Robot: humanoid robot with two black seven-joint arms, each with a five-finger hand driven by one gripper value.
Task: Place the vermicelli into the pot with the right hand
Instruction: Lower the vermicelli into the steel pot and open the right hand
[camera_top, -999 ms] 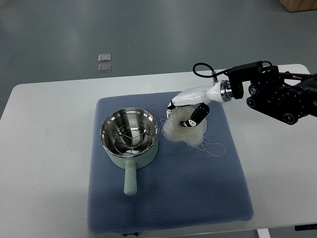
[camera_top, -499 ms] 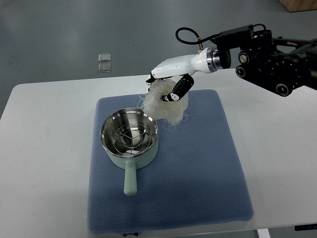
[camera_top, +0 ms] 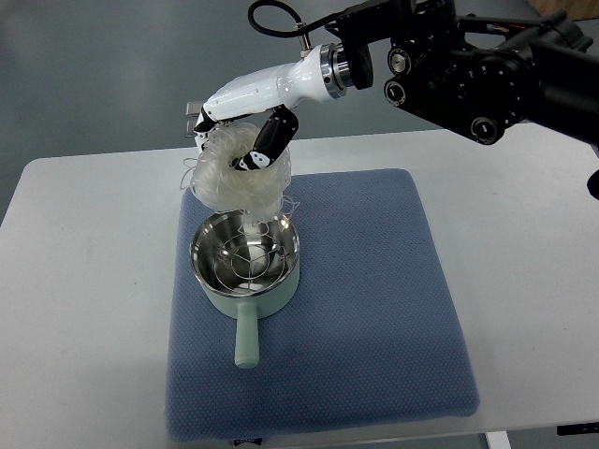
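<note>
- One table (camera_top: pixel 94 215), white, fills the lower frame.
- One blue mat (camera_top: pixel 374 318) lies at centre.
- One pot (camera_top: pixel 245 262) sits on the mat, left of centre, a wire rack inside.
- One right hand (camera_top: pixel 245 131), upper centre, has its fingers curled around the noodles.
- One bundle of noodles (camera_top: pixel 234 180) hangs above the pot's far rim; it looks light, springy and brittle, with loose strands, so a grip around the bulk seems best.

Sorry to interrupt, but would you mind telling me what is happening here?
The robot's right hand grips a bundle of vermicelli and holds it in the air just above the far rim of the steel pot, which sits on a blue mat. A few strands hang toward the pot. Nothing has been released yet.
</note>
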